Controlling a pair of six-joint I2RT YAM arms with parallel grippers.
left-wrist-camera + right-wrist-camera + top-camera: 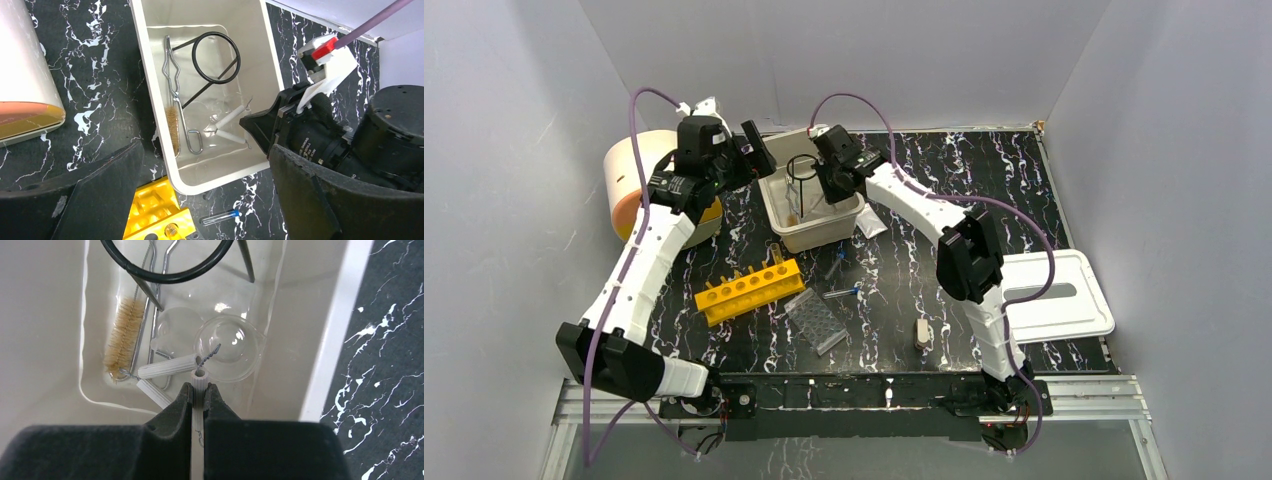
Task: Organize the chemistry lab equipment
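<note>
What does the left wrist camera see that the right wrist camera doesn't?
Only the left wrist view shows the yellow rack, a blue-tipped tube on the table and a big white roll. Only the right wrist view shows the right jaws shut on the pale triangle, and the clear round dish plainly. Both show the beige tub, the black wire ring, the brush and the metal tongs.

Black marbled table; tub, yellow rack, lid
</note>
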